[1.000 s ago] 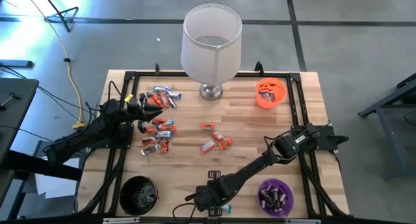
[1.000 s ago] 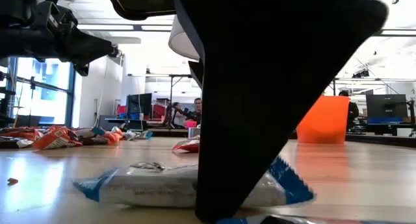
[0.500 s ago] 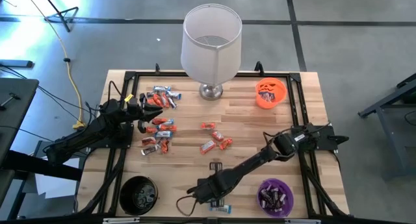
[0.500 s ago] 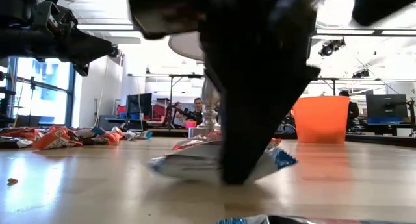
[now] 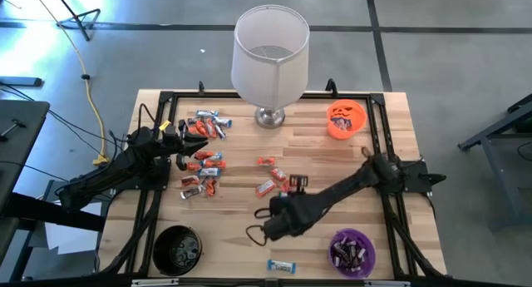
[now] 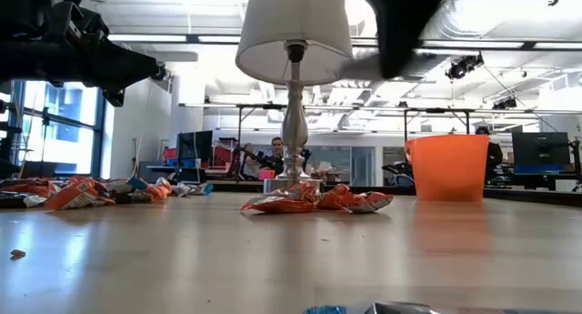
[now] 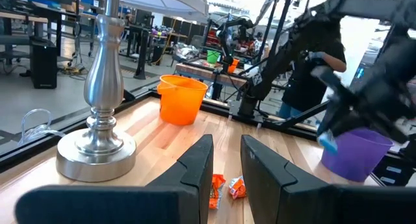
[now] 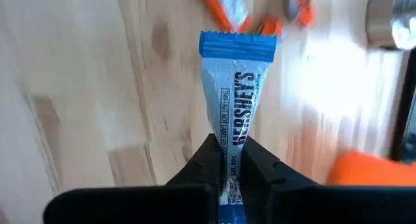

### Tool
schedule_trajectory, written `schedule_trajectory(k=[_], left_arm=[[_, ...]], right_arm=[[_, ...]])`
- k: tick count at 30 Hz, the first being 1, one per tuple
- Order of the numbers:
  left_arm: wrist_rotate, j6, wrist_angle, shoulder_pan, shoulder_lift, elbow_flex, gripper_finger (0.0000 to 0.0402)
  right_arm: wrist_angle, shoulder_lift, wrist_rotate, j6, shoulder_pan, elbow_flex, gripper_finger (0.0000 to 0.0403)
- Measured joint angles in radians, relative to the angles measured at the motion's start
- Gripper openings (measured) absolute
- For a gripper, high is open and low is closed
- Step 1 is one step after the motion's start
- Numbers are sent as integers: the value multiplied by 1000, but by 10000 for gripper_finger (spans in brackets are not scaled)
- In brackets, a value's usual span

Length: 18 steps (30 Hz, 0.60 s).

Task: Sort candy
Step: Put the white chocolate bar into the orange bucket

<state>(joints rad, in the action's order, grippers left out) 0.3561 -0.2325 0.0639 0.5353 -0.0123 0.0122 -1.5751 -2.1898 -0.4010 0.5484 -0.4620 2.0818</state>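
- Candy, loose stock: one large scatter of orange-red and blue-white wrapped bars [image 5: 202,158] on the left half of the wooden table [image 5: 316,150], a smaller orange-red cluster [image 5: 274,180] near the table's middle, and a single blue-white bar [image 5: 281,266] alone at the front edge between the two front bowls
- Lamp [image 5: 269,58]: white shade on a silver stem, standing at the back of the table, centre; its base shows close by in the left wrist view
- Right arm: dark, stretched from the table's right side diagonally toward the front centre; right gripper [image 8: 227,160] raised off the board, fingers [image 8: 201,160] pinched tight on the lower end of a silvery blue-white candy bar [image 8: 235,110] lettered HERSHEY'S, the bar sticking straight out past the fingertips
- Left arm: parked over the left side of the table; left gripper [image 7: 224,160] hangs beside the big scatter, fingers [image 7: 198,162] a narrow slot apart and nothing between them
- Orange bowl [image 5: 346,119]: pumpkin face, back right corner
- Purple bowl [image 5: 352,252]: front right corner, already holding several wrapped bars
- Black bowl [image 5: 178,249]: front left corner; contents too dark to tell
- Room behind, low view: a seated person [image 6: 275,156] well beyond the table, among desks and monitors
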Motion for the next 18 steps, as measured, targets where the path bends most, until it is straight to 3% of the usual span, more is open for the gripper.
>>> schedule_trajectory(k=[9,18], left_arm=[[0,0,0,0,0,0,65],[0,0,0,0,0,0,65]], right_arm=[[3,255,-21,-6,102,-204,20],[3,570,-68,-100,356,-587,20]])
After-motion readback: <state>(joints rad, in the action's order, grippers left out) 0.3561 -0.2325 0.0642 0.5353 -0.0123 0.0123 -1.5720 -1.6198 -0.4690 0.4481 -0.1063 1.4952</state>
